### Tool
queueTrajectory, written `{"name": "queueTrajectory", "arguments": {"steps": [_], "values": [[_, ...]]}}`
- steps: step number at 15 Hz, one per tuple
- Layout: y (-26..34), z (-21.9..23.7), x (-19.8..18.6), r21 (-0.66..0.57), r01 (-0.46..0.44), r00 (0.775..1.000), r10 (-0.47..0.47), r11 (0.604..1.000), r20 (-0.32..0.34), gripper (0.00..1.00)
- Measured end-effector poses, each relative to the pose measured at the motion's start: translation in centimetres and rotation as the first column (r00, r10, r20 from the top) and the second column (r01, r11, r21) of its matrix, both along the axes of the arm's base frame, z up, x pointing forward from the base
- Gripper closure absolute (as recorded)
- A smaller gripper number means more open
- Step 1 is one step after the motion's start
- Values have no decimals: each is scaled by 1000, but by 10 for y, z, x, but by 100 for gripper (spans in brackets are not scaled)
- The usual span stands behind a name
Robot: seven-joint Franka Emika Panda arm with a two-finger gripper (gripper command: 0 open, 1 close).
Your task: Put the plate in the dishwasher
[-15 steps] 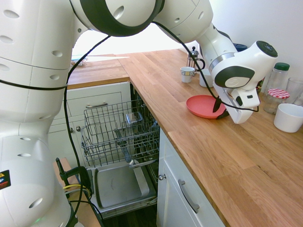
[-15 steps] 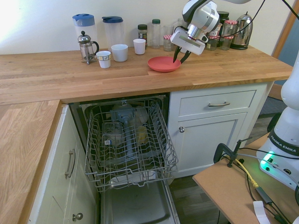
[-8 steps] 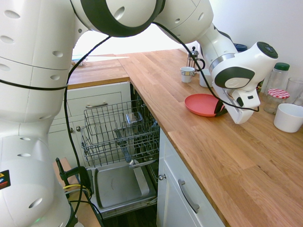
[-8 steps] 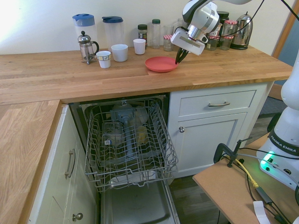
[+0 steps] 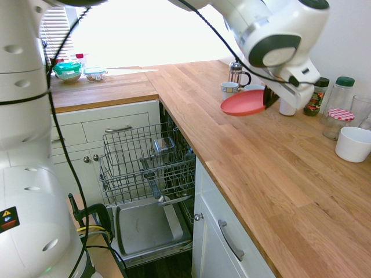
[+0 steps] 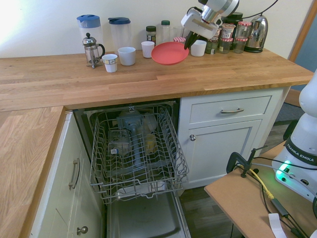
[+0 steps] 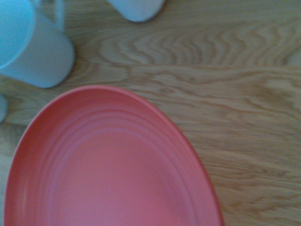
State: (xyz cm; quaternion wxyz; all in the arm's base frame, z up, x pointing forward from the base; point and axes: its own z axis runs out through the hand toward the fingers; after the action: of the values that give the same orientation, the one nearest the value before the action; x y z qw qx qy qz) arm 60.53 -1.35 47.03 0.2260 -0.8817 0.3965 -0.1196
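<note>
The coral-red plate [image 5: 242,103] [image 6: 169,52] hangs in the air above the wooden counter, tilted a little, held by its rim. My gripper [image 5: 269,97] [image 6: 189,42] is shut on the plate's edge nearest the back wall. The plate [image 7: 108,165] fills the lower left of the wrist view, with the counter's wood grain below it. The dishwasher [image 5: 145,174] [image 6: 136,163] stands open under the counter, its door [image 6: 144,220] folded down and the upper wire rack [image 6: 137,148] pulled out, holding a few glasses and pieces of cutlery.
Behind the plate stand white mugs [image 6: 127,55], a French press [image 6: 91,49], lidded plastic jugs [image 6: 119,31], glass jars [image 6: 226,40] and a kettle [image 6: 256,32]. A white bowl [image 5: 352,143] sits on the counter near the wall. White cabinet drawers [image 6: 230,110] flank the dishwasher.
My gripper closed on the plate's rim, slid it slightly, then lifted it clear of the counter. The arm has risen with the plate.
</note>
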Motion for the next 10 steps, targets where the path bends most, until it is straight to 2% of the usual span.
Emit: {"name": "queueTrajectory", "arguments": {"steps": [2,5,9,10], "values": [[55,38,-32,-103,-77,994,84,992,65,100],[146,66,-103,-275,-179,968,219,945,123,100],[239,83,-202,-503,-253,907,383,826,173,100],[248,83,-218,-590,-249,886,427,768,182,100]]}}
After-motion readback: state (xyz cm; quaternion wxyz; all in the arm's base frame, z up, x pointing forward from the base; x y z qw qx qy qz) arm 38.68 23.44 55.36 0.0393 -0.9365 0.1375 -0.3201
